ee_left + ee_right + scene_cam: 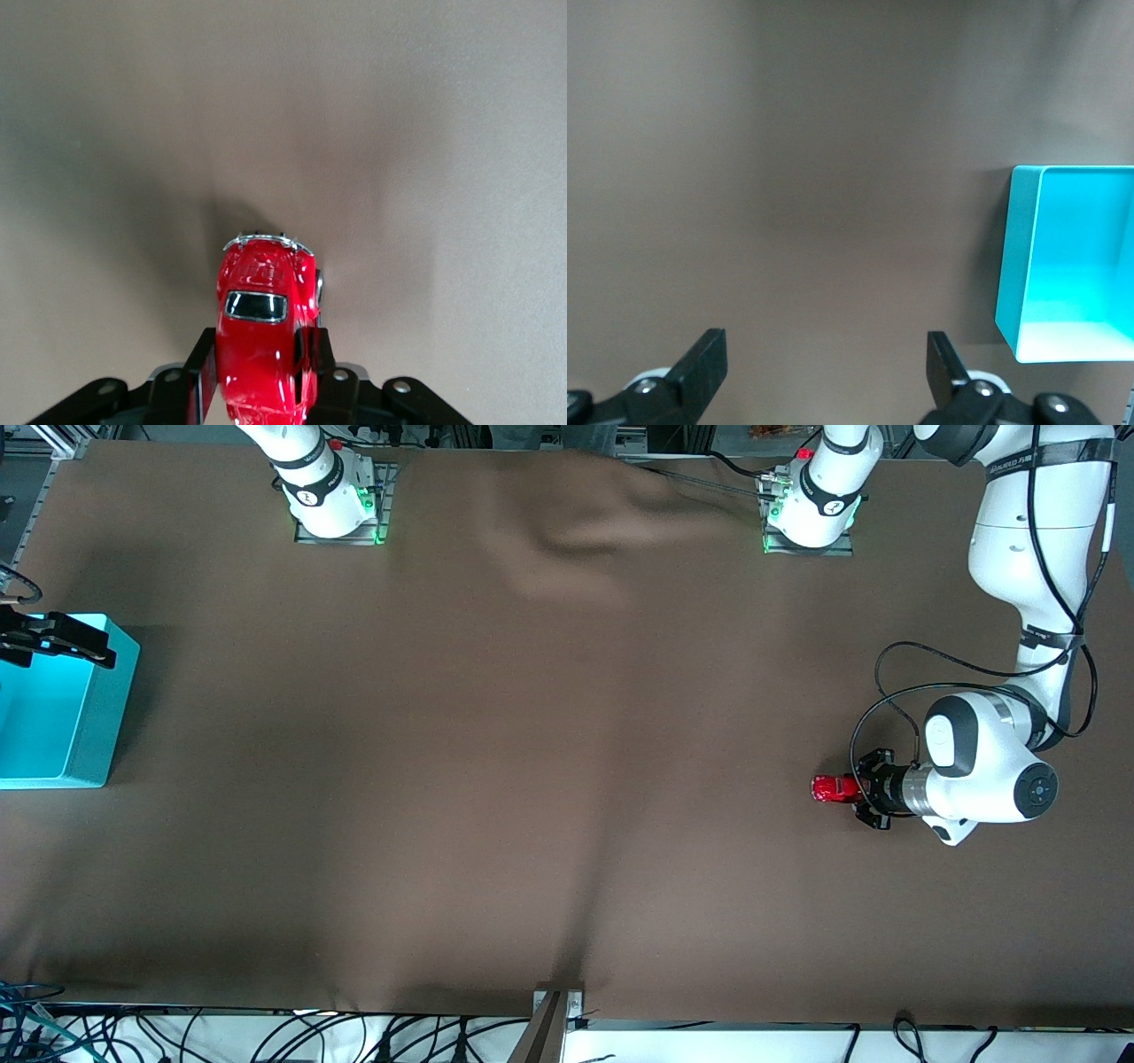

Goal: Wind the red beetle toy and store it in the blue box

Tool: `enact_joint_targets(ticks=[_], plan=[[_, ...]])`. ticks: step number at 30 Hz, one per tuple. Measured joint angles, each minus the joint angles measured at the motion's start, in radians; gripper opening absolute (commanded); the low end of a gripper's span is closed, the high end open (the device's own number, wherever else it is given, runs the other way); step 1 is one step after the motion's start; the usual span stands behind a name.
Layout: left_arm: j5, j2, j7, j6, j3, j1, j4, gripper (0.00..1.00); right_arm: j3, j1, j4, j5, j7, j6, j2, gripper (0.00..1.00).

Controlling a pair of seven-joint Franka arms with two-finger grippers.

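Left gripper squeezing red beetle toy low over brown table. Right gripper spread wide, empty, over blue box.

Bare brown cloth stretches between the red toy car and the blue box; nothing stands between them.

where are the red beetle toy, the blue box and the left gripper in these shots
red beetle toy (259,341), left wrist view, on its roof
blue box (99,722), front view, on its outer side wall
left gripper (257,376), left wrist view, between its fingertips
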Motion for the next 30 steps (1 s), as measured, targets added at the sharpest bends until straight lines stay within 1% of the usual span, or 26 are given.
enact_joint_targets(ticks=[10, 11, 13, 15, 16, 19, 21, 28, 30], plan=[[0.000, 0.000, 0.001, 0.000, 0.000, 0.013, 0.001, 0.00, 0.000, 0.000, 0.000, 0.000, 0.000, 0.000, 0.000, 1.00], [0.000, 0.000, 0.001, 0.000, 0.001, 0.013, 0.001, 0.07, 0.000, 0.000, 0.000, 0.000, 0.000, 0.000, 0.000, 1.00], [0.001, 0.000, 0.001, 0.000, 0.002, 0.015, 0.001, 0.35, 0.000, 0.000, 0.000, 0.000, 0.000, 0.000, 0.000, 1.00], [0.001, 0.000, 0.001, 0.000, 0.004, 0.017, 0.001, 0.55, 0.000, 0.000, 0.000, 0.000, 0.000, 0.000, 0.000, 1.00], [0.001, 0.000, 0.001, 0.000, 0.004, 0.019, 0.001, 0.61, 0.000, 0.000, 0.000, 0.000, 0.000, 0.000, 0.000, 1.00], [0.002, 0.002, 0.001, -0.001, 0.008, 0.026, -0.001, 0.71, 0.000, 0.000, 0.000, 0.000, 0.000, 0.000, 0.000, 1.00], [0.003, 0.007, 0.001, -0.001, 0.011, 0.030, -0.004, 0.73, 0.000, 0.000, 0.000, 0.000, 0.000, 0.000, 0.000, 1.00], [0.004, 0.021, 0.001, 0.000, 0.011, 0.039, -0.003, 0.73, 0.000, 0.000, 0.000, 0.000, 0.000, 0.000, 0.000, 1.00], [0.004, 0.021, 0.001, 0.000, 0.011, 0.039, -0.003, 0.71, 0.000, 0.001, 0.000, 0.000, 0.000, 0.000, 0.000, 1.00]])
